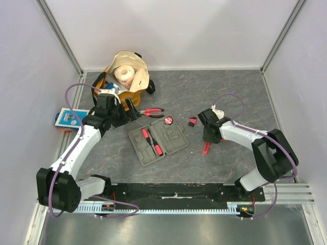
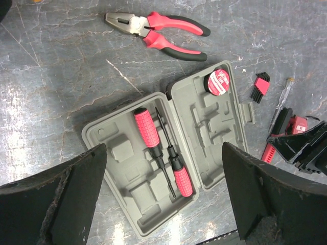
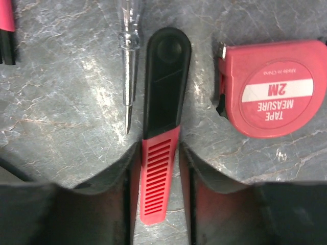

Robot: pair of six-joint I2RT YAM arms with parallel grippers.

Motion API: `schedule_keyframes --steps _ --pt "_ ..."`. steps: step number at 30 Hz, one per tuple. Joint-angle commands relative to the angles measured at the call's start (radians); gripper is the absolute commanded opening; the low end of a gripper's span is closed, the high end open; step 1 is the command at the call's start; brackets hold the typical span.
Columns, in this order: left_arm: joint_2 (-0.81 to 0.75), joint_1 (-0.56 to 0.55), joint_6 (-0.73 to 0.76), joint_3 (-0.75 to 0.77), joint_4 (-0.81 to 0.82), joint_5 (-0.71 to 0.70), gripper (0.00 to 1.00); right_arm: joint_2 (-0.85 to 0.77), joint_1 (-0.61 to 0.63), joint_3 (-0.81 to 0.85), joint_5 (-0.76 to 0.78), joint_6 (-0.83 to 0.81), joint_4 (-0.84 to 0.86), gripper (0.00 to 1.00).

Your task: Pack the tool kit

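Because the utility knife (image 3: 162, 76) is pinched by the right tool (image 3: 159, 153) at its red end, right of the open grey case (image 1: 173, 139), it could be swung into the nearby tape measure (image 3: 271, 89); the left tool (image 2: 163, 153) is held spread above the case.

Tape measure (image 3: 268, 89): cut by wrist view's right edge. Clear-handled screwdriver (image 3: 127, 56): handle runs off top. Red-and-black handle (image 3: 166, 76): contact with right gripper (image 3: 159, 150) fingers unresolvable. Packet (image 1: 65, 117), bench's left edge: partly behind left arm (image 1: 84, 137).
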Motion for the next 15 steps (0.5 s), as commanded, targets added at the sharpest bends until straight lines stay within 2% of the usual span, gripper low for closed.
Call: schedule_keyframes --steps 1,4,7,11,15 --pt "-0.02 -0.001 0.026 0.051 0.052 0.021 0.98 0.012 -0.002 -0.046 -0.051 -0.008 0.004 0.36" --pt "-0.023 0.002 0.023 0.056 0.066 0.047 0.96 0.009 -0.002 -0.042 -0.05 -0.017 0.01 0.2" --pt "-0.023 0.001 0.027 0.067 0.072 0.084 0.96 -0.014 -0.002 -0.017 -0.042 -0.041 0.003 0.1" --pt "-0.025 0.001 0.037 0.087 0.092 0.168 0.94 -0.1 -0.002 0.076 -0.05 -0.083 -0.017 0.05" --pt "-0.034 0.001 0.025 0.108 0.15 0.309 0.93 -0.19 -0.002 0.216 -0.16 -0.152 -0.022 0.04"
